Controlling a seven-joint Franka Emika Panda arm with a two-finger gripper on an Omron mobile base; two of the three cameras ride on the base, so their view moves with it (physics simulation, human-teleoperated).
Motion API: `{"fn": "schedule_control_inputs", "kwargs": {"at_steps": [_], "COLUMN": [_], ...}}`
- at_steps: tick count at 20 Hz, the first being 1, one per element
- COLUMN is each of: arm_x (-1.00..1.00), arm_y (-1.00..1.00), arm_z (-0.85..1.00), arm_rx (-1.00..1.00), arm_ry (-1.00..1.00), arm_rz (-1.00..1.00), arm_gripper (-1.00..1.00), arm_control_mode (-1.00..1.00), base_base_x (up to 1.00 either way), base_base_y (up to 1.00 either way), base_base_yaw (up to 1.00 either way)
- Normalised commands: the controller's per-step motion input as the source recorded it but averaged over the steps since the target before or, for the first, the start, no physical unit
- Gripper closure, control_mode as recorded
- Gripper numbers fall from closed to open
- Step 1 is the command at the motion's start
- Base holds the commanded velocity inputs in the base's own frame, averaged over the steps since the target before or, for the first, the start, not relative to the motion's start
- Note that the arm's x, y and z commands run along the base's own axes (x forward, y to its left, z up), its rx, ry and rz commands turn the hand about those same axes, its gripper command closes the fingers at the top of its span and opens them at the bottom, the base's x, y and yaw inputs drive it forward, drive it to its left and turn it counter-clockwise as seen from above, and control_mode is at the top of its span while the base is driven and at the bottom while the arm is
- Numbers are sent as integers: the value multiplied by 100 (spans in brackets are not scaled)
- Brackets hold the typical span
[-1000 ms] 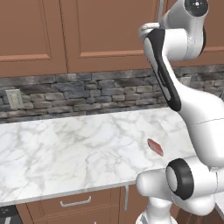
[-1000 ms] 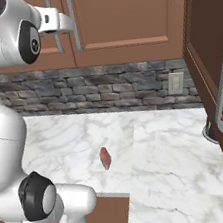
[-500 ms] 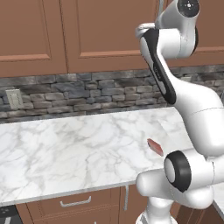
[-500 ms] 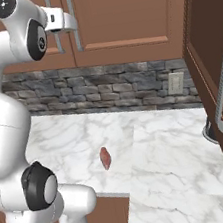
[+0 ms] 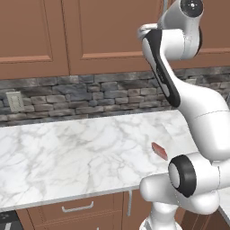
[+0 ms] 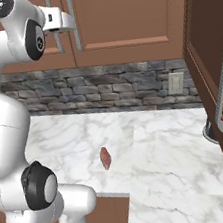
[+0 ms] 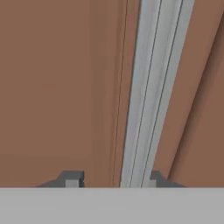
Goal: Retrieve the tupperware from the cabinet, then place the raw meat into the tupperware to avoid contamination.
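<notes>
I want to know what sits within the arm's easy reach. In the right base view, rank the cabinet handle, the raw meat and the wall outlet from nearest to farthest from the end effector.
1. Cabinet handle: right at the end effector, up on the cabinet door.
2. Wall outlet: on the stone backsplash, lower right.
3. Raw meat: down on the marble counter, well below.

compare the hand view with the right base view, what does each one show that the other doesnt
Hand view alone: the gripper fingertips on either side of the silver handle, with a visible gap on the left side, close against the cabinet door.

Right base view alone: the raw meat lying on the marble counter, the stone backsplash, a wall outlet, and the arm reaching up.

Both: the reddish-brown cabinet with its doors closed and that long handle.
</notes>
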Motion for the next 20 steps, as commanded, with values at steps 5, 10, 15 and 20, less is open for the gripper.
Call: {"fn": "schedule_control_inputs", "kwargs": {"at_steps": [5,10,15,20], "arm_x": [-1,-23,-36,-56], "arm_y": [0,5,23,25], "arm_z": [0,0,9,17], "arm_rx": [0,0,-7,-6], "arm_ry": [0,0,0,0], "arm_rz": [0,-5,-5,-5], "arm_gripper": [100,100,100,100], "arm_control_mode": [-100,-100,-100,-100], "base_base_x": [0,0,0,0], "base_base_y": [0,0,0,0], "base_base_yaw": [0,0,0,0]}}
